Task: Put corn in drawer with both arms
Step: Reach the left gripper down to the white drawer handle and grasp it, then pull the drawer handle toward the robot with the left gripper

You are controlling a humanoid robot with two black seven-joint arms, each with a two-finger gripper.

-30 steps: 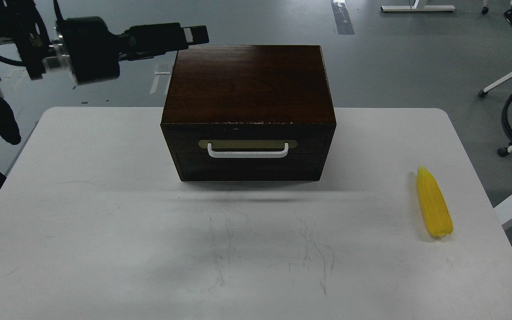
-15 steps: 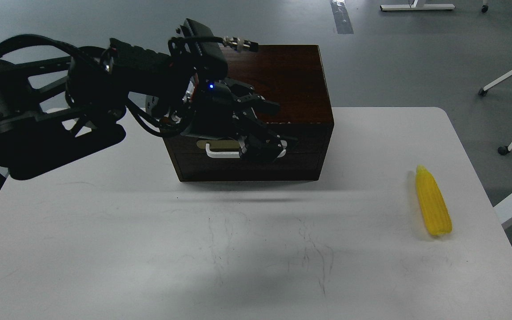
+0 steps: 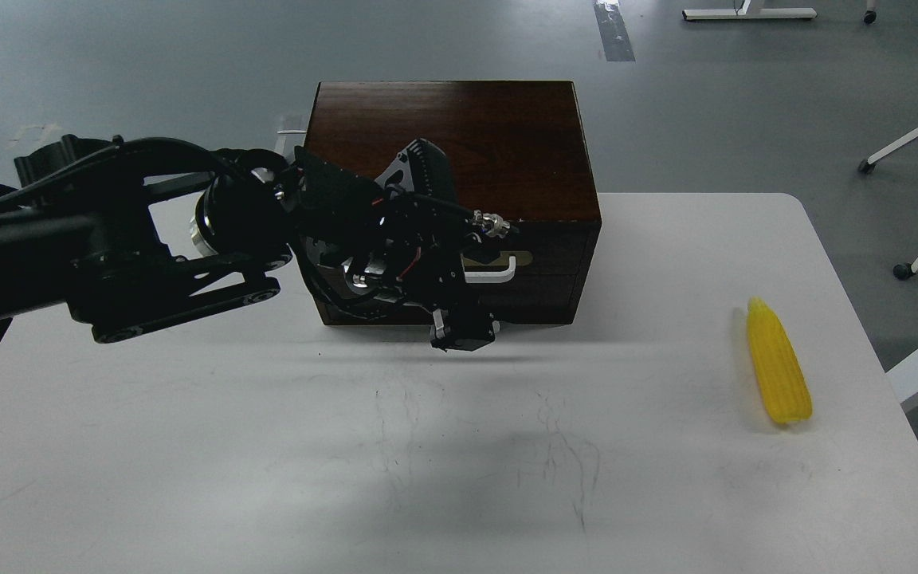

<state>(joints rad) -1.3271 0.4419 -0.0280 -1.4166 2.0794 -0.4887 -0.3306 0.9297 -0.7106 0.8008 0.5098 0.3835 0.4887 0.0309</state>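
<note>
The dark brown box cabinet (image 3: 507,143) stands at the back middle of the white table (image 3: 228,446). Its drawer (image 3: 547,283) is shut; only the right end of the white bar handle (image 3: 500,274) shows. My left arm reaches in from the left across the drawer front. My left gripper (image 3: 463,331) hangs in front of the drawer, below the handle, well above the table. It is dark and its fingers cannot be told apart. The yellow corn (image 3: 778,373) lies on the table at the right, point away from me. A bit of my right arm shows at the right edge.
Chair legs and castors (image 3: 901,271) stand on the grey floor beyond the table's right edge; a black cable hangs from my right arm. The table front shows faint scratch marks (image 3: 555,454).
My left arm has swung from the upper left down across the cabinet. Its gripper has dropped from above handle height to below the handle. The corn and drawer have not moved.
</note>
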